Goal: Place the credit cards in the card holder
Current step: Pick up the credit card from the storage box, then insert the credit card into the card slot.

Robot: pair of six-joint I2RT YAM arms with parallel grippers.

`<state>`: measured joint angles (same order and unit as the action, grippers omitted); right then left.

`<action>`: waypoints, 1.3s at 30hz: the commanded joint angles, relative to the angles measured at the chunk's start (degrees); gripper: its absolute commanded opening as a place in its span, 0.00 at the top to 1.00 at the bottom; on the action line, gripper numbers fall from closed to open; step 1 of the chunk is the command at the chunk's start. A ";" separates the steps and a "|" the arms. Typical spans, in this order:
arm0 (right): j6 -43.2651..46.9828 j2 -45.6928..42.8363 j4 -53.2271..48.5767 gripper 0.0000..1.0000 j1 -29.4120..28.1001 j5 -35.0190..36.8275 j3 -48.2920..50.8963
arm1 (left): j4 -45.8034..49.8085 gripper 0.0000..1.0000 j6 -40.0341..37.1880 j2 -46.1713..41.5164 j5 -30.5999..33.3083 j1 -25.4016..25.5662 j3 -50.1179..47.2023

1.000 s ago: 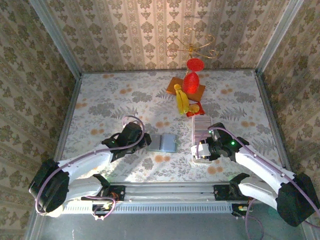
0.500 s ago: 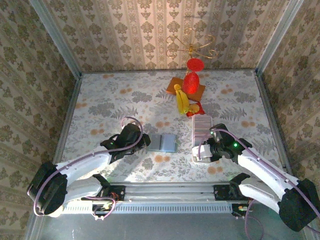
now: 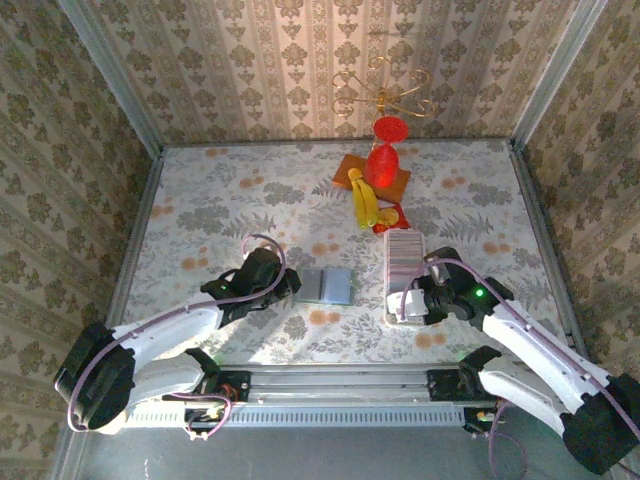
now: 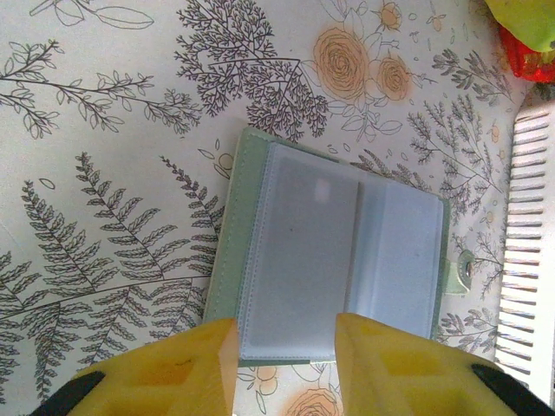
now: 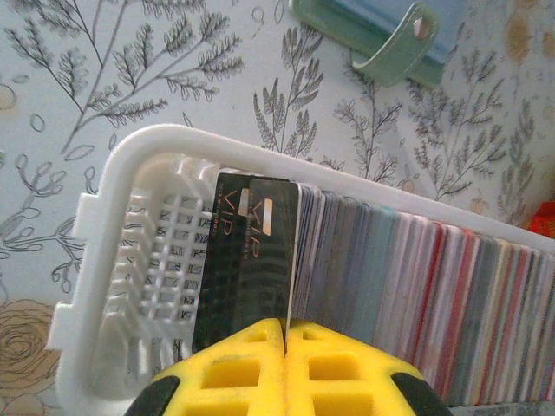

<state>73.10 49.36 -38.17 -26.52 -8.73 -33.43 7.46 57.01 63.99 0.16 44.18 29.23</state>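
The right claw (image 5: pixel 284 340) is clenched, its yellow fingers pressed together on the edge of a dark card (image 5: pixel 247 251). This card stands at the near end of the row inside the white tray (image 5: pixel 95 225). Gold lettering is seen on its face. Between the card and the tray's near wall an open slotted stretch of the tray is seen.

The credit cards (image 5: pixel 416 277) are packed on edge behind the dark card, in pink, white, grey and red stripes. Their faces are turned across the tray. The row's long axis runs along the tray's length, from its near end toward its far end.

The left claw (image 4: pixel 286 347) is released, its two fingers parted. It is placed well to the left of the tray, over the left edge of the card holder (image 4: pixel 329 251). The fingers do not touch the holder.

The sage-green holder is laid open and flat on the flowered counter (image 3: pixel 220 200), just left of the tray and apart from it. Clear sleeves are shown facing up. Its long axis runs crosswise to the tray's length. Its snap tab (image 4: pixel 460 269) is pointed toward the tray, and bare counter lies between the two.

Past the tray's far end, close to it, a banana (image 3: pixel 365 200), a red vase (image 3: pixel 382 160) and a brown board (image 3: pixel 400 182) are crowded together.
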 commanded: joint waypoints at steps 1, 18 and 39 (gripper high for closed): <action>-2.57 -2.64 -5.09 1.00 -0.26 -3.94 -3.98 | 1.80 0.64 0.48 -1.06 -0.16 -0.24 -0.04; -78.75 -4.09 20.00 1.00 -0.81 -15.07 -6.11 | 9.17 0.46 -4.71 6.86 -0.62 -0.76 9.05; -133.67 30.00 66.01 1.00 -13.45 0.17 3.79 | 8.50 0.64 -2.98 13.29 -2.54 -3.69 8.72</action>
<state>-56.12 78.87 22.20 -39.00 -12.91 -28.95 16.49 53.23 77.01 -1.61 40.75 39.16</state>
